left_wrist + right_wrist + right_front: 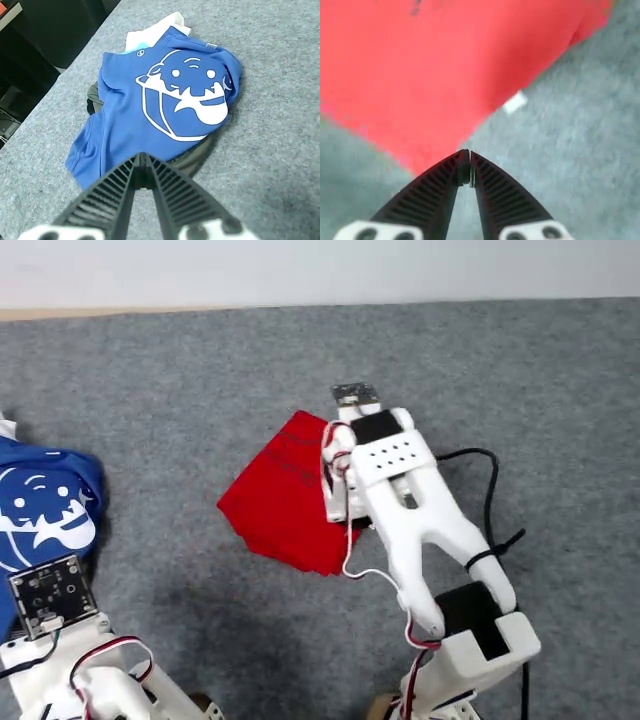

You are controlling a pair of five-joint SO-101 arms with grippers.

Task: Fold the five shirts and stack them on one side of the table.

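Now the red shirt (280, 502) spreads just ahead of your right claw (464, 156), which is pressed together at its edge, and the left claw (141, 159), also together, is well apart.

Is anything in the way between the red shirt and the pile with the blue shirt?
Nothing visible is in the way. Just grey felt-covered table lies between the folded red shirt and the blue shirt with the white cartoon print on the left side.
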